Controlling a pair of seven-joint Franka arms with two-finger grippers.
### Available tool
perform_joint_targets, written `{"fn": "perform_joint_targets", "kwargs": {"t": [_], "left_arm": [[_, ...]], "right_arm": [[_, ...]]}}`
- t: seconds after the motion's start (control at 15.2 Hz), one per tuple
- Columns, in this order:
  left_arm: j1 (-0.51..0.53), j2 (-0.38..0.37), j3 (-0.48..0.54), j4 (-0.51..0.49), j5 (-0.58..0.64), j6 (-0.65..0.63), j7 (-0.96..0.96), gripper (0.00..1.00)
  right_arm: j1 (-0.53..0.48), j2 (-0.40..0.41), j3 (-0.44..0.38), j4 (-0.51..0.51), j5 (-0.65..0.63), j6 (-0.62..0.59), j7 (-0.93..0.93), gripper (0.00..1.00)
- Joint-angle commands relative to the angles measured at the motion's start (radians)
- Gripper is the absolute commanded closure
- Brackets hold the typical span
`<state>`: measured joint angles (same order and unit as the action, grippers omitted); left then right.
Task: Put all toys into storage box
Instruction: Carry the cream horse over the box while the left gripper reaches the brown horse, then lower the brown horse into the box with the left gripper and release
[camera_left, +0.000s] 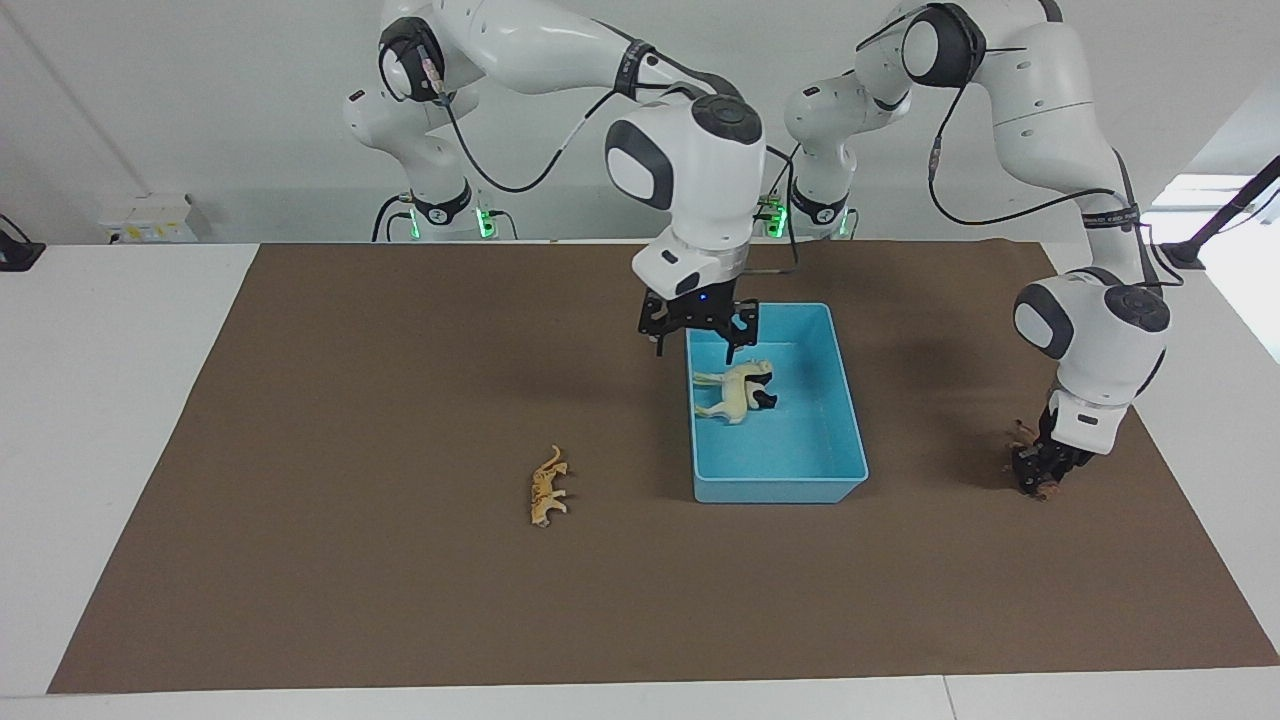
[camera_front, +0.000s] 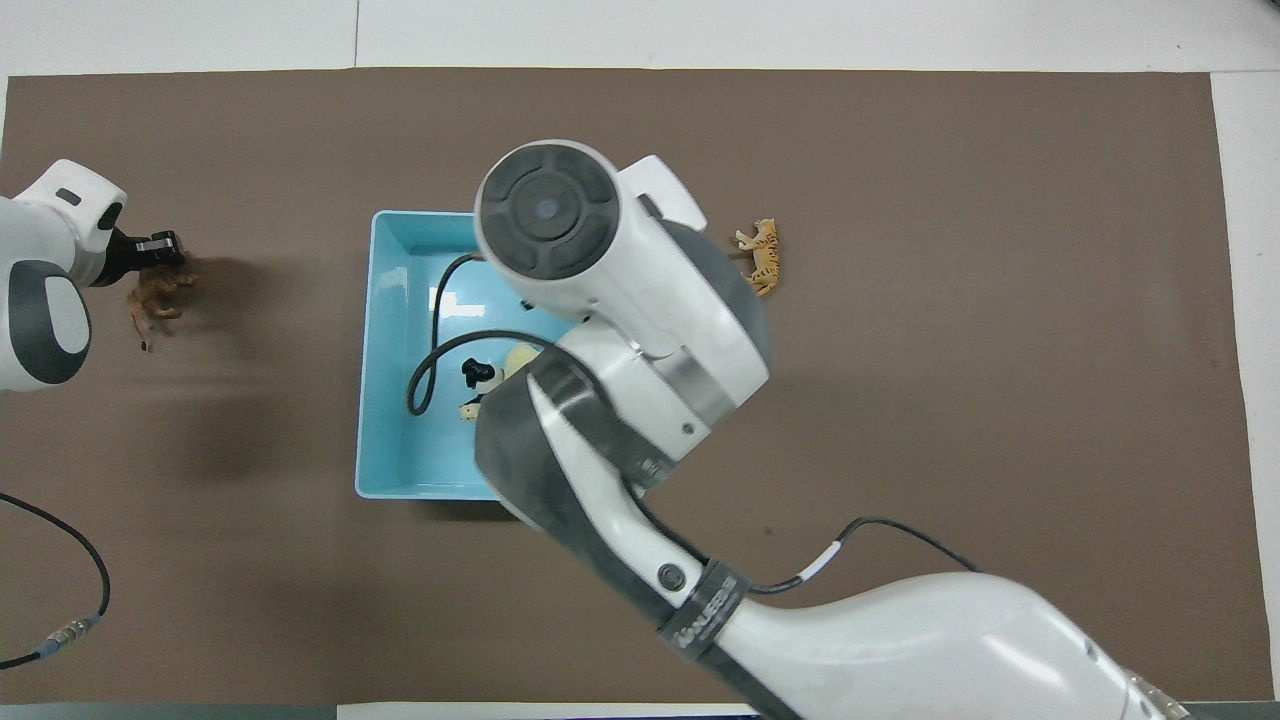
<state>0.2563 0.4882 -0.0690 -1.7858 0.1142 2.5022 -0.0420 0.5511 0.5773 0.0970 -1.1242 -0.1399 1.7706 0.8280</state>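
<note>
The light blue storage box (camera_left: 780, 488) (camera_front: 395, 455) sits mid-mat. Inside it the cream horse (camera_left: 735, 390) (camera_front: 520, 357) lies partly over the black-and-white panda (camera_left: 765, 401) (camera_front: 478, 374). My right gripper (camera_left: 697, 338) hangs open and empty above the box wall toward the right arm's end; in the overhead view its own wrist hides it. The orange spotted cat (camera_left: 548, 487) (camera_front: 764, 262) lies on the mat toward the right arm's end. My left gripper (camera_left: 1040, 470) (camera_front: 163, 250) is down at the mat, shut on the dark brown lion (camera_left: 1022, 437) (camera_front: 150, 300).
A brown mat (camera_left: 400, 580) covers the white table (camera_left: 100, 400). The right arm's forearm crosses over the box and part of the mat beside the cat in the overhead view. Cables hang from both arms.
</note>
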Motion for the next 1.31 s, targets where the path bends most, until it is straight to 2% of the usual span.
{"fn": "perform_joint_targets", "kwargs": {"t": [0.0, 0.13, 0.26, 0.39, 0.53, 0.59, 0.66, 0.72, 0.79, 0.85, 1.05, 1.18, 1.25], "left_arm": [[-0.04, -0.002, -0.003, 0.175, 0.013, -0.258, -0.068, 1.0], [-0.1, -0.049, -0.009, 0.238, 0.01, -0.438, -0.146, 1.0], [-0.181, -0.118, -0.009, 0.236, -0.03, -0.538, -0.295, 1.0], [-0.296, -0.164, -0.008, 0.224, -0.044, -0.623, -0.433, 1.0], [-0.411, -0.175, -0.009, 0.185, -0.045, -0.612, -0.614, 1.0], [-0.448, -0.203, -0.009, 0.128, -0.045, -0.574, -0.672, 1.0], [-0.474, -0.221, -0.011, 0.064, -0.045, -0.518, -0.702, 0.95], [-0.503, -0.249, -0.011, -0.005, -0.047, -0.463, -0.729, 0.75], [-0.515, -0.263, -0.011, -0.056, -0.047, -0.409, -0.766, 0.21], [-0.52, -0.266, -0.009, -0.061, -0.045, -0.408, -0.774, 0.0], [-0.505, -0.315, -0.003, -0.021, -0.045, -0.489, -0.76, 0.0], [-0.444, -0.365, 0.0, 0.011, -0.045, -0.578, -0.712, 0.0], [-0.401, -0.397, -0.002, 0.023, -0.045, -0.635, -0.622, 0.0]], "right_arm": [[-0.126, -0.025, 0.012, -0.098, 0.014, 0.058, -0.177, 0.0], [-0.204, -0.045, 0.013, -0.199, 0.016, 0.166, -0.281, 0.0], [-0.244, -0.054, 0.013, -0.322, 0.016, 0.315, -0.338, 0.0], [-0.26, -0.034, 0.012, -0.393, 0.016, 0.432, -0.349, 0.0], [-0.292, -0.013, 0.012, -0.448, 0.014, 0.522, -0.426, 0.0], [-0.31, -0.013, 0.012, -0.466, 0.014, 0.553, -0.46, 0.0], [-0.312, -0.013, 0.012, -0.468, 0.014, 0.555, -0.467, 0.0], [-0.312, -0.013, 0.012, -0.476, 0.014, 0.559, -0.468, 0.0], [-0.307, -0.007, 0.012, -0.474, 0.016, 0.559, -0.464, 0.0], [-0.303, 0.007, 0.012, -0.476, 0.017, 0.569, -0.458, 0.0], [-0.289, 0.027, 0.013, -0.488, 0.017, 0.596, -0.4, 0.0], [-0.281, 0.024, 0.012, -0.511, 0.017, 0.621, -0.394, 0.0], [-0.283, 0.018, 0.012, -0.543, 0.016, 0.66, -0.395, 0.32]]}}
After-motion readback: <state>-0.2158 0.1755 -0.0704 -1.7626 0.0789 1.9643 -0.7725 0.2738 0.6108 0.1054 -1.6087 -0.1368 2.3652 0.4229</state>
